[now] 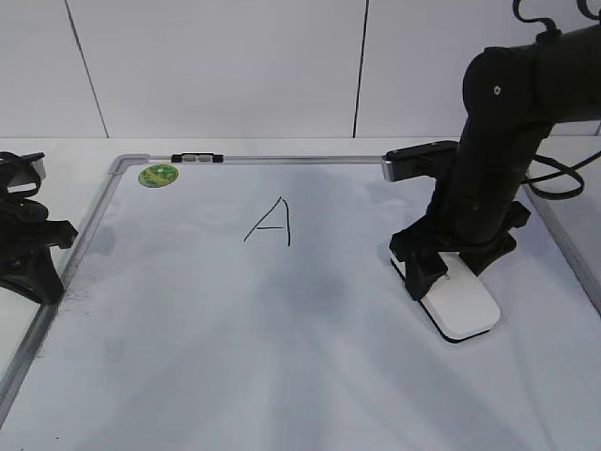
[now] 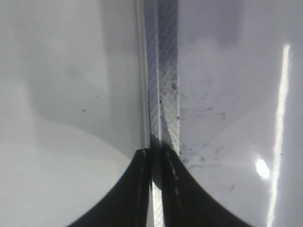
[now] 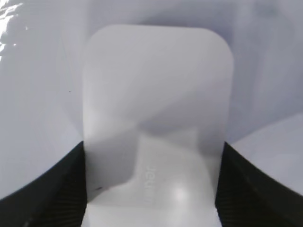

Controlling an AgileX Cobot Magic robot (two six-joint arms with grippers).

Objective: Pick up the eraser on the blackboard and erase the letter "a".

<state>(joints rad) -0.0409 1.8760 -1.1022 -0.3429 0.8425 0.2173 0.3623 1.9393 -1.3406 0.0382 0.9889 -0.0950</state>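
Observation:
The eraser [image 1: 460, 305], a white oblong block with a black underside, lies flat on the right side of the blackboard [image 1: 188, 329]. My right gripper [image 1: 453, 265] stands over it, a finger pressed against each long side. The right wrist view shows the eraser [image 3: 156, 94] filling the gap between the jaws [image 3: 151, 189]. My left gripper [image 1: 42, 282] rests at the board's left frame, shut and empty, and the left wrist view shows its tips [image 2: 156, 156] over the grey frame [image 2: 163, 71]. No lowercase "a" shows anywhere.
A large capital "A" [image 1: 270, 224] is written mid-board. A round green magnet [image 1: 158, 175] sits at the far left corner, next to a black clip [image 1: 197, 158] on the far edge. A white wall stands behind the board.

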